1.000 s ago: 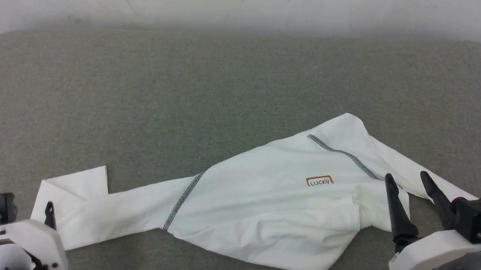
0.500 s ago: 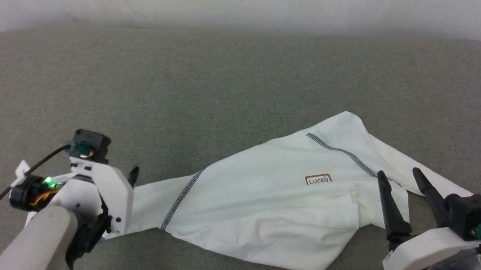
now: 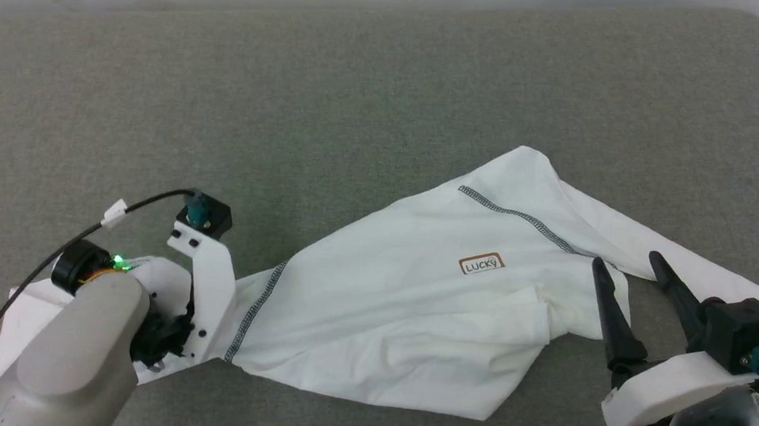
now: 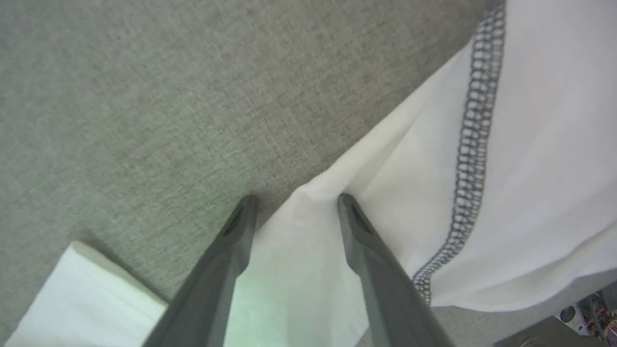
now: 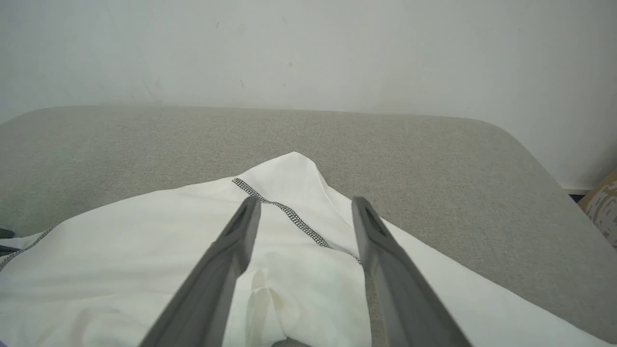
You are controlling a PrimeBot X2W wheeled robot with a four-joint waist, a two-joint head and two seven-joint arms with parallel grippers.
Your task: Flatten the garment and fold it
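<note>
The garment (image 3: 399, 309), a white long-sleeved top with grey zigzag seams and a tan label mark (image 3: 482, 264), lies crumpled across the grey surface. One sleeve runs to the lower left and the other to the right edge. In the head view my left wrist housing (image 3: 201, 280) hangs over the left sleeve and hides the fingers. In the left wrist view my left gripper (image 4: 296, 202) points down, open, with its fingertips straddling the sleeve's upper edge (image 4: 308, 226) beside the seam (image 4: 470, 159). My right gripper (image 3: 626, 259) (image 5: 306, 200) stands open over the garment's right part, holding nothing.
The grey padded surface (image 3: 334, 101) stretches far behind and left of the garment, with a white wall (image 5: 308, 48) at its back. Its right back corner is rounded. A black cable (image 3: 29, 280) trails from my left wrist. A folded cuff end (image 4: 87, 299) lies at the near left.
My left arm has come from the lower-left corner up and right, over the left sleeve, fingers pointing down at it. The camera has tilted a little. The right gripper has barely moved.
</note>
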